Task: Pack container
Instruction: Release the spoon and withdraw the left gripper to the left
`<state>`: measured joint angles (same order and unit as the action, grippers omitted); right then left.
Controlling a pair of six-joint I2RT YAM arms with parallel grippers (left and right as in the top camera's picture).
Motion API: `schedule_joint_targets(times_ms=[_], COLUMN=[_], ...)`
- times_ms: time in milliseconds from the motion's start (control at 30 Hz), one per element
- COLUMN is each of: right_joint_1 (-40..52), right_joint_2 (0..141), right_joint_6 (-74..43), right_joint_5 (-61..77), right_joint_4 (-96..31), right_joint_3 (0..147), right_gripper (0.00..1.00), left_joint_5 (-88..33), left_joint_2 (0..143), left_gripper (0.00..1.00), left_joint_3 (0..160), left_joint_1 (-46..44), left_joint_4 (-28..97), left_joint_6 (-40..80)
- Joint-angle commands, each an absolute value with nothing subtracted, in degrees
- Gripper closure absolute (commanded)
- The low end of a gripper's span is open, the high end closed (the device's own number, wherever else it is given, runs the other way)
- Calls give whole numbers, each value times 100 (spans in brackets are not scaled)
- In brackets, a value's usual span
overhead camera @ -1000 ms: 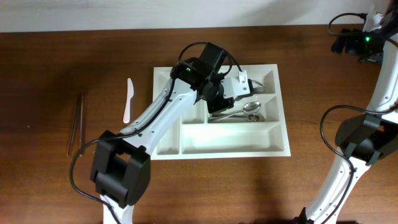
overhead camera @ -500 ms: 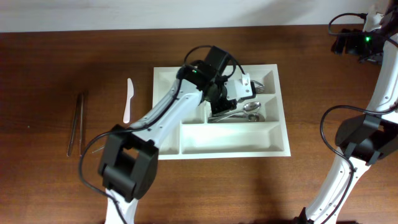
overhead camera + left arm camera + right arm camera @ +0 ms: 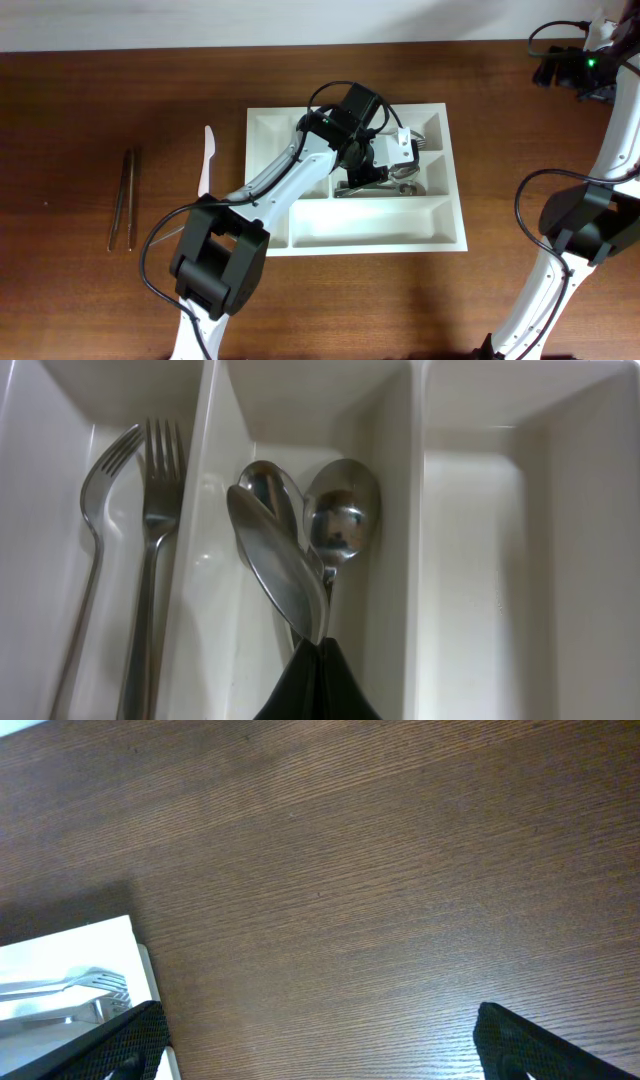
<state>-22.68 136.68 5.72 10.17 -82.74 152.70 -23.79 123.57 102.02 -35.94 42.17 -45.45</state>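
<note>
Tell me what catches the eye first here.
The left gripper sits low in the white tray, closed on a spoon beside two others, with forks one compartment over. Left of the tray, a white knife and a pair of thin metal sticks lie on the wooden table.

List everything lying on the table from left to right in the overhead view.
Pair of thin metal sticks → white plastic knife → large white rectangular plastic cutlery tray.
</note>
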Motion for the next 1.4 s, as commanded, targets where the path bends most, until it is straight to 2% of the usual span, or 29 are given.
schedule_joint_targets(times_ms=[0, 267, 300, 333, 367, 500, 733, 833, 933, 1033, 1200, 1367], right_joint_1=[-2252, -2252, -2252, -2252, -2252, -2252, -2252, -2252, -2252, -2252, -2252, -2252], right_joint_2=[13537, 13537, 13537, 13537, 13537, 13537, 13537, 13537, 13537, 13537, 13537, 13537], right_joint_6=[506, 506, 506, 506, 506, 506, 506, 506, 506, 506, 506, 506], right_joint_5=[1028, 1028, 1028, 1026, 1028, 1028, 1028, 1028, 1028, 1028, 1028, 1028], right_joint_4=[-8274, -8274, -8274, -8274, -8274, -8274, -8274, -8274, -8274, -8274, -8274, -8274], right_joint_3=[15375, 15375, 15375, 15375, 15375, 15375, 15375, 15375, 15375, 15375, 15375, 15375], right_gripper=[1, 1, 1, 1, 1, 1, 1, 2, 1, 1, 1, 1], left_joint_5=[-2464, -2462, -2464, -2464, -2464, -2421, -1387, -746, -62, 617, 663, -32], left_joint_2=[12346, 12370, 12376, 12385, 12385, 12385, 12256, 12064, 11775, 11432, 11021, 10969], left_gripper=[98, 98, 92, 70, 55, 31, 25, 23, 17, 15, 15, 19], left_joint_3=[10318, 10318, 10318, 10318, 10318, 10331, 10989, 11406, 11727, 11795, 11795, 11786], left_joint_1=[-3638, -3638, -3638, -3638, -3638, -3632, -3516, -3347, -3081, -2731, -1831, -878], left_joint_4=[4198, 4200, 4200, 4200, 4198, 4106, 4403, 4915, 5544, 5944, 6654, 7540], left_joint_6=[-4637, -4637, -4635, -4635, -4635, -4556, -3758, -3662, -3658, -3122, -2053, -1951])
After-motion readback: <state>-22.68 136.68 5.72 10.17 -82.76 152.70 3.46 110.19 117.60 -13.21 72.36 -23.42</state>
